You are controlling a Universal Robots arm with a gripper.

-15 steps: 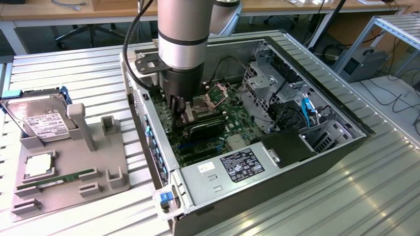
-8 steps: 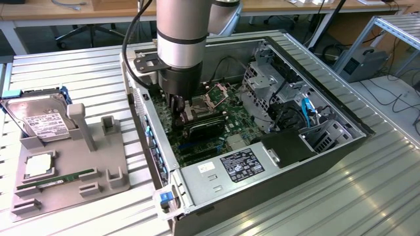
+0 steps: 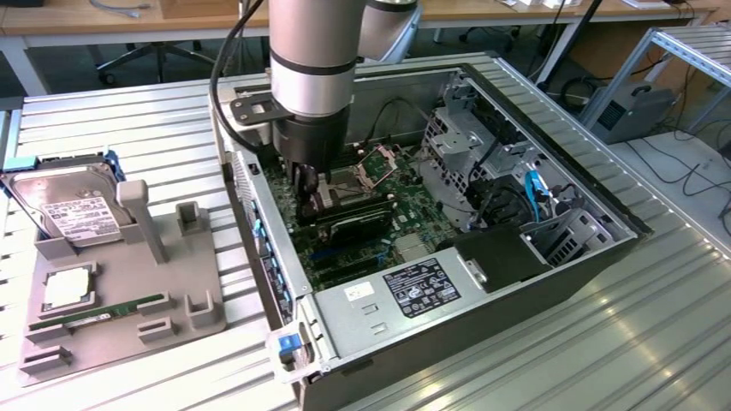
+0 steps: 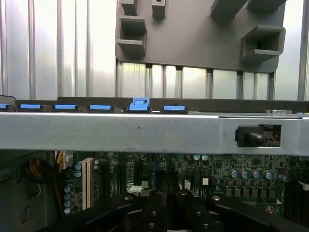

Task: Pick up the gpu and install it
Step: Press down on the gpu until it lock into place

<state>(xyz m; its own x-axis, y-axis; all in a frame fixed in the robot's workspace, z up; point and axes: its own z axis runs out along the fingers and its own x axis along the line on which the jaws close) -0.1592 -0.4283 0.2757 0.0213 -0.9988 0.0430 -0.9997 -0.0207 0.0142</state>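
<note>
GPU card [image 3: 356, 224] sits down inside our open computer case [image 3: 594, 248], where we see the gripper [image 3: 311, 199] closed above the motherboard [image 3: 395, 184].

A silver and black arm [image 3: 311, 77] is seen over an open computer case [image 3: 480, 342] of grey metal. The motherboard [image 3: 395, 184] is coloured dark green. A blue latch [image 3: 289, 344] is fixed at the case's near corner. A grey holder tray [image 3: 126, 300] carries a silver hard drive [image 3: 68, 205] with a white label and a green RAM stick [image 3: 98, 315]. The table [image 3: 639, 342] is ribbed in pale silver.
</note>
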